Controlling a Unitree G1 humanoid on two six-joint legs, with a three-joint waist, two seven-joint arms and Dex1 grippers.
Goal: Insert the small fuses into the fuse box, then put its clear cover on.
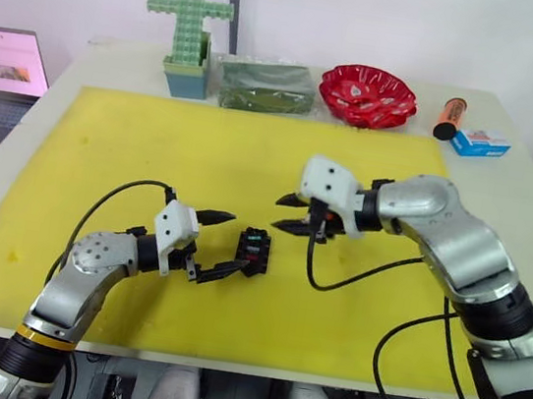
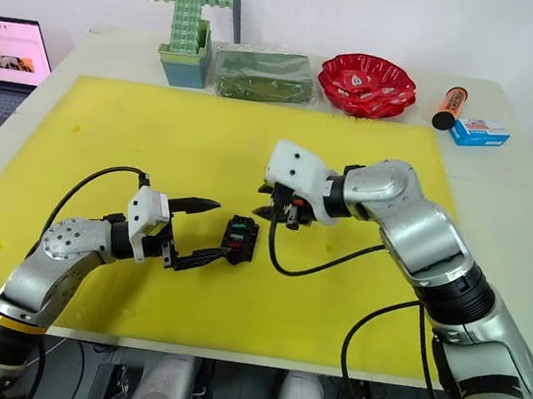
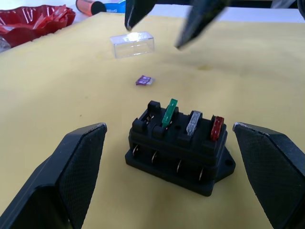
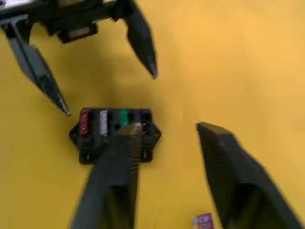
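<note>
The black fuse box [image 1: 255,250] lies on the yellow mat [image 1: 106,137], just in front of my open left gripper [image 1: 237,243], whose fingers flank it without touching. A green, a grey and a red fuse [image 3: 217,128] stand in its slots; the green fuse [image 3: 168,112] rises higher than the others, and the end slot beside it is empty. A purplish fuse [image 3: 144,80] lies loose on the mat beyond the box. Farther off sits the clear cover [image 3: 132,44]. My right gripper [image 1: 277,213] hovers open and empty just past the box, above the mat.
Along the table's back edge stand a green cross-shaped block piece in a box [image 1: 189,25], a wrapped green package [image 1: 263,85], a red bowl [image 1: 368,95], an orange tube [image 1: 449,116] and a blue-and-white box [image 1: 479,142]. A laptop [image 1: 3,58] sits far left.
</note>
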